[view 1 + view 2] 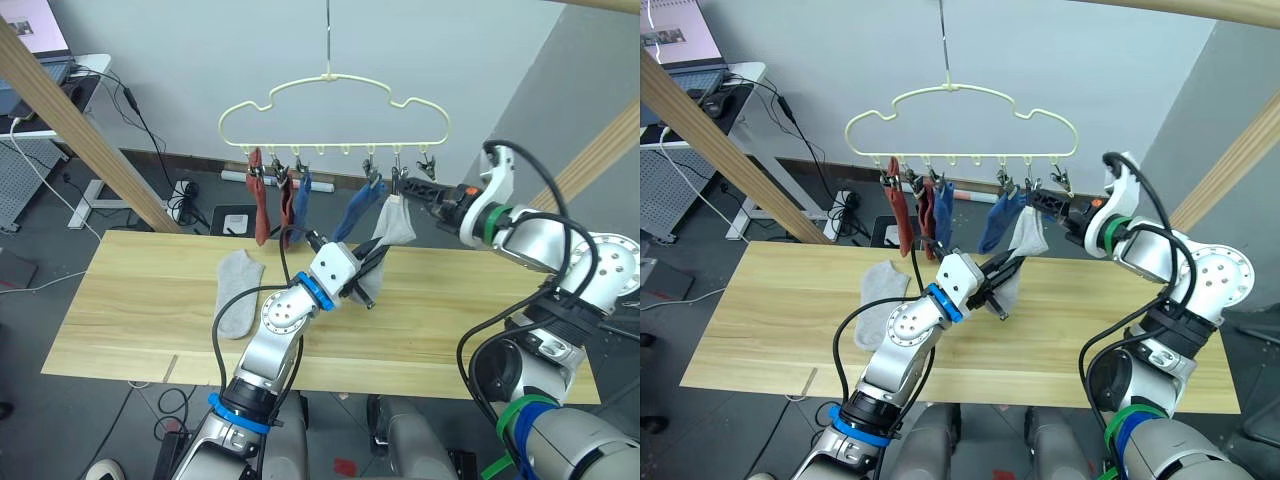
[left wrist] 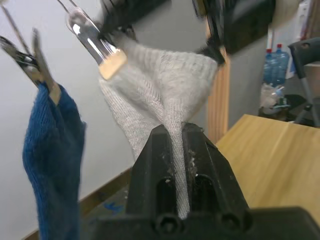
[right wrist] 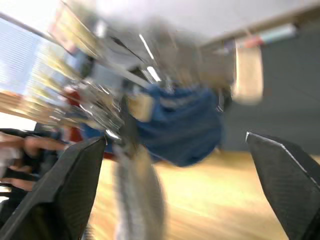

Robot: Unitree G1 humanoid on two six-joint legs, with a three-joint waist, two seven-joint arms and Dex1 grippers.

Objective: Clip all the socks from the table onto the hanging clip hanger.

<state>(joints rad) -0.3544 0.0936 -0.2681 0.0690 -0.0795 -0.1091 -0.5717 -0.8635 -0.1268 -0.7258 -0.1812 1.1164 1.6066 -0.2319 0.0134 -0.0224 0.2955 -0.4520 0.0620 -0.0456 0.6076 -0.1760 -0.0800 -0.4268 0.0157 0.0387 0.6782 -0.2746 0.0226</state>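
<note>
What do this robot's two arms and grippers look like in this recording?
Both arms are silver-grey metal with loose black cables. The left arm has blue rings at wrist and elbow; the right arm has green ones. Left gripper and right gripper have black fingers.

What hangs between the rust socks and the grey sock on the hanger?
Two blue socks, clipped between the rust socks and the grey sock, seen in the eye views.

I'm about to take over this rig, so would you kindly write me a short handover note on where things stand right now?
Left gripper: shut on the grey sock, holding it under the clip hanger.
Right gripper: open, at the clips by that sock's top edge.
Done: two rust red socks and two blue socks hang clipped.
Left: whether this sock is clipped yet is unclear; one grey sock lies on the table.
</note>
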